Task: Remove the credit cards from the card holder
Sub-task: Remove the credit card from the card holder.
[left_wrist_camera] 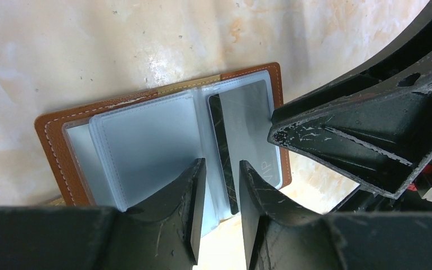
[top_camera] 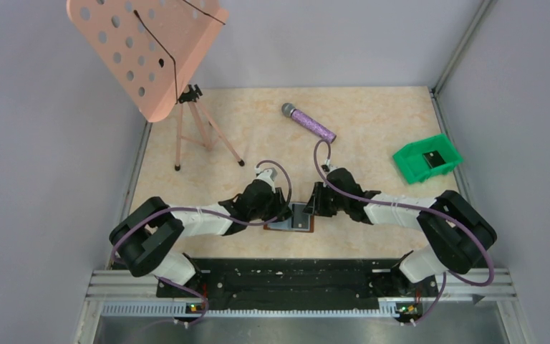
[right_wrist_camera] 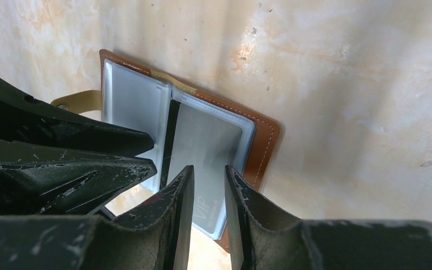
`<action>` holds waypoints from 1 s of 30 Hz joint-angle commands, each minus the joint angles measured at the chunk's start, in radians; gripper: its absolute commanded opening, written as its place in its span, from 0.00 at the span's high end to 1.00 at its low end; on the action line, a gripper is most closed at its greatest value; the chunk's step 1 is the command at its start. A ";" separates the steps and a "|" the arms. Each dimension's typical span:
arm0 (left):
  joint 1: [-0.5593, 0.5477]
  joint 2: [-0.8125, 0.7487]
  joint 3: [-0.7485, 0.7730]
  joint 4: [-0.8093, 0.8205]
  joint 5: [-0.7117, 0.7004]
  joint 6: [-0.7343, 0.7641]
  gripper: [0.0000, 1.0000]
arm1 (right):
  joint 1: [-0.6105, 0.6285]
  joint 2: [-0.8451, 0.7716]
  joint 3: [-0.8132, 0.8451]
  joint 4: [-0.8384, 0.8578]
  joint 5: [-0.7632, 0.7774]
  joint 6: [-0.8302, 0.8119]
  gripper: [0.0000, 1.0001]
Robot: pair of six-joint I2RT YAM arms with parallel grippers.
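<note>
— Seen from above, where is the card holder (top_camera: 298, 218)?

— At the near middle of the table (top_camera: 372, 143), between the two arms. The left gripper (top_camera: 284, 213) meets it from the left and the right gripper (top_camera: 314, 206) from the right. Both are low over it and cover its side edges. From up there I cannot tell how their jaws stand.

— And the left wrist view?

— The holder lies spread flat just past the left gripper. Its fingers (left_wrist_camera: 194, 197) are drawn close with a slim gap, above the near edge of the clear sleeves (left_wrist_camera: 146, 140), and nothing is clamped between them. The right gripper's tip juts in over the right page; whether it touches, I cannot tell.

— What is hidden?

— The holder's near edge, behind those fingers.

— The right wrist view?

— That gripper is likewise narrow and grips nothing. It hangs over a grey card (right_wrist_camera: 202, 140) marked "VIP" in the right sleeve. The left gripper covers the lower left page. The holder is brown leather with pale stitching, and a tan strap (right_wrist_camera: 81, 101) pokes out at the left.
</note>
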 commanded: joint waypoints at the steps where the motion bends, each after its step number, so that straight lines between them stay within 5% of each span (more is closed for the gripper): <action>1: 0.005 0.000 -0.036 0.048 0.009 -0.011 0.65 | -0.010 -0.027 -0.007 -0.046 0.049 -0.012 0.73; 17: 0.013 0.015 -0.051 0.086 0.048 -0.027 0.67 | -0.009 -0.016 -0.025 0.010 0.002 0.015 0.73; 30: 0.016 0.000 -0.056 0.061 0.020 -0.038 0.67 | -0.020 0.084 0.054 -0.039 0.029 -0.141 0.89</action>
